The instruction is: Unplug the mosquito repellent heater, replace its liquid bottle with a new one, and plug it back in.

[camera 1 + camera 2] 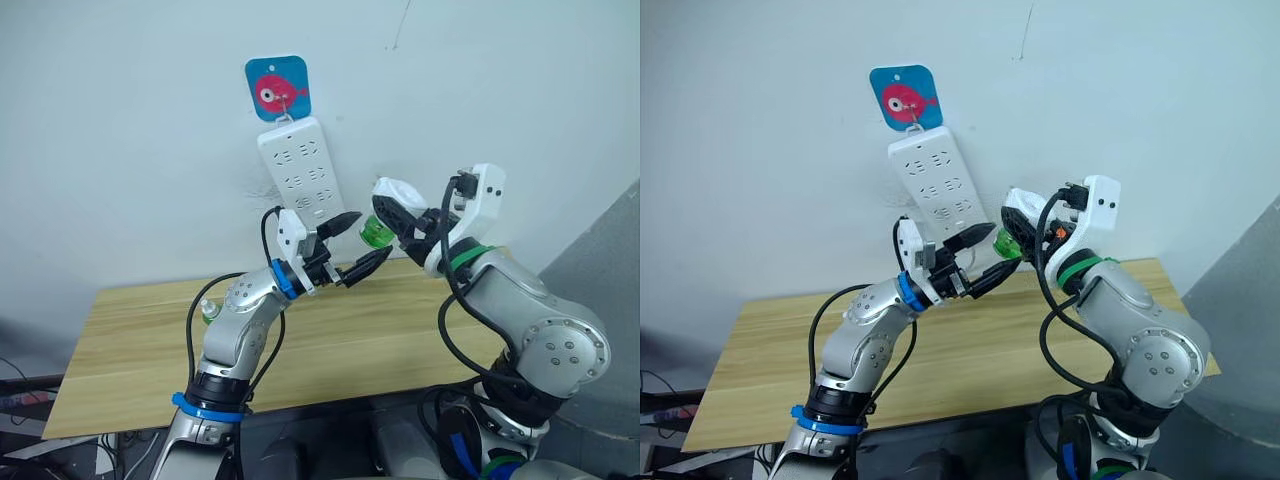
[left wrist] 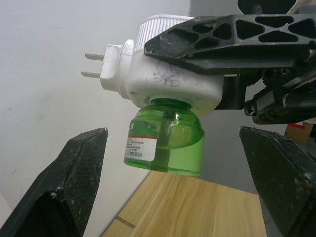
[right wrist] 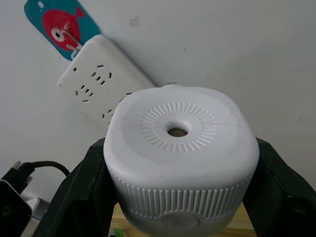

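Observation:
My right gripper [image 1: 399,214] is shut on the mosquito repellent heater [image 3: 180,143], a white rounded unit held in the air in front of the wall. Its two metal prongs [image 2: 94,66] are bare and point toward the wall. A green liquid bottle [image 2: 165,140] is still screwed into its underside. My left gripper [image 1: 352,245] is open just below and to the left of the heater. Its fingers [image 2: 64,187] stand on either side of the bottle, with a gap on each side and no contact.
A long white power strip [image 1: 298,170] hangs on the wall from a blue fish hook [image 1: 278,88], just behind and to the left of the heater. A wooden table [image 1: 140,340] lies below. A small green-and-white object [image 1: 208,311] sits partly hidden behind my left elbow.

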You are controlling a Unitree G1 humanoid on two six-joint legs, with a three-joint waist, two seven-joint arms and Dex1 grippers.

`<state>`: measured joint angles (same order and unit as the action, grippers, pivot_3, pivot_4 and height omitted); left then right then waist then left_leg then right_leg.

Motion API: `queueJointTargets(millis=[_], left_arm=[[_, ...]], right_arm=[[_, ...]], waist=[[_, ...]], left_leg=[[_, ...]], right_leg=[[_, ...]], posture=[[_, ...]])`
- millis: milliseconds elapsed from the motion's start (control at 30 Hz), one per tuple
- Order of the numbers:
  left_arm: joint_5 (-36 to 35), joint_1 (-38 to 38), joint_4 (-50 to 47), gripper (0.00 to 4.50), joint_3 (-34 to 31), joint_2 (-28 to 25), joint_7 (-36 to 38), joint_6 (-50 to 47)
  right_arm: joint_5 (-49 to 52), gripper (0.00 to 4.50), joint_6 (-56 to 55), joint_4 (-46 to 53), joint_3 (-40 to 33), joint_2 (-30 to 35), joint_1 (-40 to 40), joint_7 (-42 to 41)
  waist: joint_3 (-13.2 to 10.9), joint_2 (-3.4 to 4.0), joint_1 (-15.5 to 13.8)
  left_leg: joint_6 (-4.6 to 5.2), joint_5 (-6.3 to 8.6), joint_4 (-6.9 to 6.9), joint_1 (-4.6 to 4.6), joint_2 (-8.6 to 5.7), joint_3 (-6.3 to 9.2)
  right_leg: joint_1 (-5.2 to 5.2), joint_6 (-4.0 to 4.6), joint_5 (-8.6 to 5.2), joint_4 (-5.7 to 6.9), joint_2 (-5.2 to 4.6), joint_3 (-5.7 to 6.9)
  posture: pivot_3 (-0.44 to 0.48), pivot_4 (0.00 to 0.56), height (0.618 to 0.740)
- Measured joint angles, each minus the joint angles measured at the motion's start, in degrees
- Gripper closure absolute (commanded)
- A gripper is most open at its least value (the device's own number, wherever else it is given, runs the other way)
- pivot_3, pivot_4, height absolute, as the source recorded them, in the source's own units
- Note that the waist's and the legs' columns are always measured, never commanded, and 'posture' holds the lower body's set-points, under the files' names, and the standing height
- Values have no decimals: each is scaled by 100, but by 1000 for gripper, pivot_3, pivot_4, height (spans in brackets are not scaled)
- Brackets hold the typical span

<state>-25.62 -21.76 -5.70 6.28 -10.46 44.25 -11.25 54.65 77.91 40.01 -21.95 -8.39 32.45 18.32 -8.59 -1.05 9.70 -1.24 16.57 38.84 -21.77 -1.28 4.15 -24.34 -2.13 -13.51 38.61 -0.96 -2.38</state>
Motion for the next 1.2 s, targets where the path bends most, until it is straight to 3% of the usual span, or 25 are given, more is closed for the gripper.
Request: queueJointTargets(millis=[433,1033,1200], left_arm=[[-4,-49,84,0,-74,114,-120,66],[-117,-32,71,0,-218,-80,49,58],[-154,-34,71,1536,-210,-60,139,42]], right_arm=[[1688,1533,-1098,-381,635,11,-290,1295],[2620,1533,-2356,-528,1479,1089,-492,1903],[2758,1533,-2631,-531,1660,1319,-526,1935]], waist=[[0,0,-2],[-1,1,-12],[-1,1,-17]], left_leg=[[1,0,0,-3,0,0],[1,1,-1,-5,2,-1],[2,1,-2,-6,4,-1]], right_leg=[[2,-5,-3,-7,5,-2],[5,-7,-5,-18,12,-7],[8,-8,-5,-27,14,-6]], posture=[[-202,119,740],[-195,121,740],[-197,122,740]])
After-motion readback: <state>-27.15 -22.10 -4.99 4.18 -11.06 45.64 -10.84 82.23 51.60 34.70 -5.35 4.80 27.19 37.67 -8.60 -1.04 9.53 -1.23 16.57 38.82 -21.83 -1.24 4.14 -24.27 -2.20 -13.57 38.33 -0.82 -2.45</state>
